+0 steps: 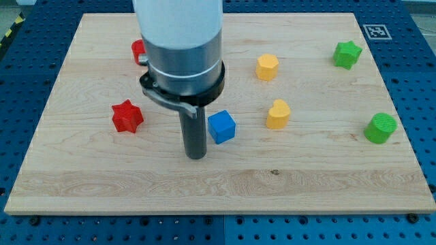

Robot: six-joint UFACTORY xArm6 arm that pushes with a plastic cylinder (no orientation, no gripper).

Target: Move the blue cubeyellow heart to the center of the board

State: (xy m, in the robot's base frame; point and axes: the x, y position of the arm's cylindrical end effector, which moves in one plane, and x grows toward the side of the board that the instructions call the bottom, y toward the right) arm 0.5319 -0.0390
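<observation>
The blue cube (221, 126) sits near the middle of the wooden board (82, 170). The yellow heart (278, 114) lies to the cube's right, a short gap apart. My tip (196, 156) rests on the board just left of and slightly below the blue cube, close to its left face; I cannot tell if it touches. The arm's white and grey body hides the board above the tip.
A red star (127, 116) lies at the left. A red block (139, 50) is partly hidden behind the arm at the top left. A yellow hexagonal block (268, 67) sits above the heart. A green star (347, 54) and a green cylinder (380, 128) are at the right.
</observation>
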